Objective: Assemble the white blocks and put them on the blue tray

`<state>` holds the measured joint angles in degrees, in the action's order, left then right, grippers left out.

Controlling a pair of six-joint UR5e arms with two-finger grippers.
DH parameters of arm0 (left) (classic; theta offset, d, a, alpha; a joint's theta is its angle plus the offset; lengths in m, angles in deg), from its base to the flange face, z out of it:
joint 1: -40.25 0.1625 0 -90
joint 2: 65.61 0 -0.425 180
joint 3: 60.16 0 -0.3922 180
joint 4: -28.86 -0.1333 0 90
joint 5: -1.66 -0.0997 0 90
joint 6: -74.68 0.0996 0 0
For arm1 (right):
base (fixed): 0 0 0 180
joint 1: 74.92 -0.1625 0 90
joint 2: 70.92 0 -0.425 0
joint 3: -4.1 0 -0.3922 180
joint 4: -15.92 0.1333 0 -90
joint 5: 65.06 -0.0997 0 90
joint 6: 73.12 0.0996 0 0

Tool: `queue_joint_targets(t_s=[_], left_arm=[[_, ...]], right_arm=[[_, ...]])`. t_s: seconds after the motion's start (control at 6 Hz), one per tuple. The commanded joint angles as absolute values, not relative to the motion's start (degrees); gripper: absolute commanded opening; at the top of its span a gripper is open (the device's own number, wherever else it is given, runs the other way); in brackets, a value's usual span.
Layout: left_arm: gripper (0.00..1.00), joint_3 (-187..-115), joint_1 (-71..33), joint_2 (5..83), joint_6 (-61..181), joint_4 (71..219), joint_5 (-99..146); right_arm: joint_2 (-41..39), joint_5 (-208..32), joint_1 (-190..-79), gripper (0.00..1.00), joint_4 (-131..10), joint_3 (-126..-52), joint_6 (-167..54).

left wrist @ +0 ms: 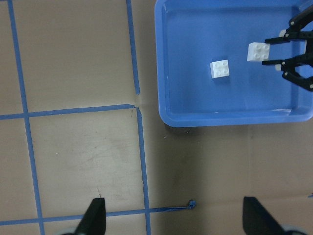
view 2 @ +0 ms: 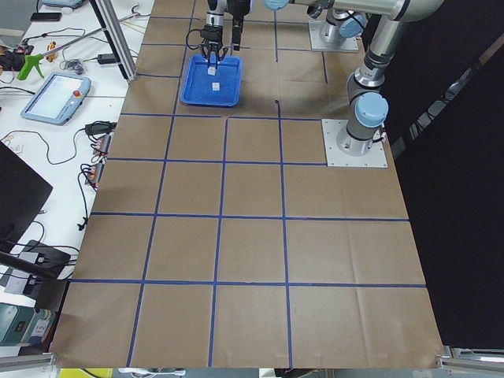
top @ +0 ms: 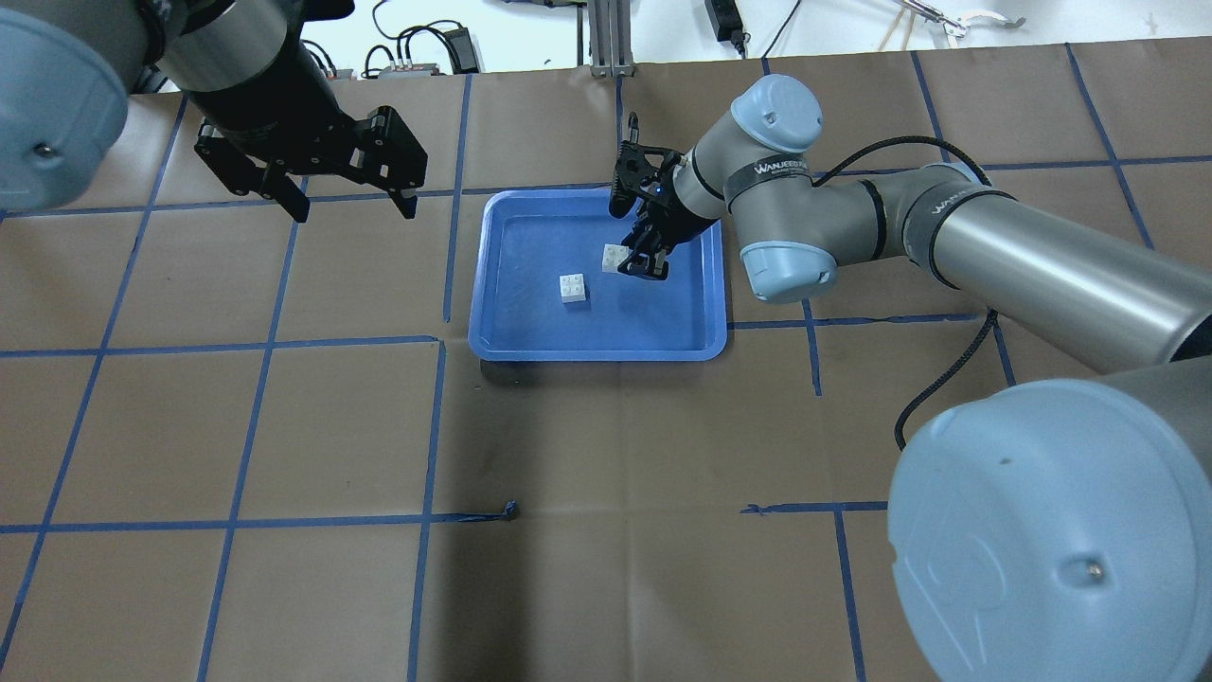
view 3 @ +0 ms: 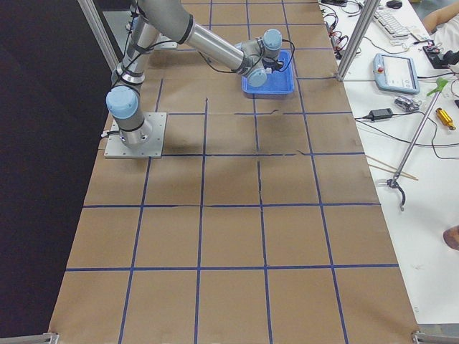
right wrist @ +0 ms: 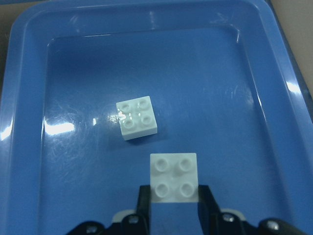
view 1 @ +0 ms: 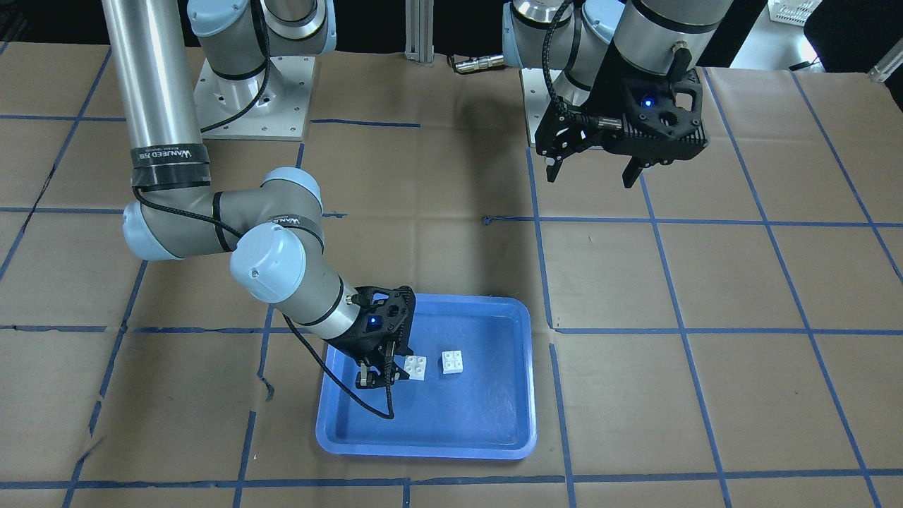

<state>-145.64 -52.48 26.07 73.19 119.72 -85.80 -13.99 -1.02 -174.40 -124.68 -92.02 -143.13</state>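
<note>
Right end effector (right wrist: 173, 190): clenched on the nearer small white square plastic brick (right wrist: 173, 176). Its pads (right wrist: 145, 196) sit against two opposite side walls. Whether the brick is clear of the floor, I cannot tell.
Second white square plastic brick (right wrist: 138, 117): loose, studs up, on the floor of the large shallow blue plastic tray (right wrist: 73, 205). It is near the held one, not touching, and turned slightly askew to it.
Left end effector (top: 355, 210): released, empty, high over the brown paper-covered counter (top: 606, 455), well apart from the tray.
Handling: probably light, stiff and smooth-walled, so a corner grip would likely twist.
Best hold: the flat side walls, leaving the studs and underside free.
Risk: the loose brick may skid on the glossy floor when pressed.
</note>
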Motion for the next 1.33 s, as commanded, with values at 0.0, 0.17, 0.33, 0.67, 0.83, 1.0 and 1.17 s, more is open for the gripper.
queue_joint_targets(t_s=[0.0,0.17,0.33,0.67,0.83,1.0,1.17], left_arm=[[0.99,-144.89,-52.56,27.2,71.7,120.0,-84.39],[0.99,-145.41,-52.64,26.59,69.78,119.22,-83.25],[0.99,-145.67,-52.73,26.59,69.59,118.34,-83.24],[0.99,-144.89,-52.73,27.19,69.5,116.85,-83.15],[0.99,-144.97,-52.3,26.68,69.5,115.44,-83.06],[0.99,-145.06,-51.68,26.15,69.59,115.6,-83.15],[1.0,-145.67,-51.5,25.45,69.5,115.95,-83.33]], right_arm=[[-15.63,-0.99,-174.5,0.23,-125.92,-91.97,-143.17],[-16.34,-0.9,-175.11,0.23,-126.37,-92.05,-143.09],[-16.34,-0.73,-176.16,0.23,-126.37,-92.05,-141.08],[-16.34,-0.72,-176.26,0.23,-126.29,-92.4,-140.89],[-16.0,-0.72,-176.26,0.23,-127.24,-94.32,-141.06],[-16.08,-0.81,-176.26,0.23,-129.34,-94.51,-140.72],[-16.08,-0.9,-176.35,0.23,-129.45,-94.51,-140.54]])
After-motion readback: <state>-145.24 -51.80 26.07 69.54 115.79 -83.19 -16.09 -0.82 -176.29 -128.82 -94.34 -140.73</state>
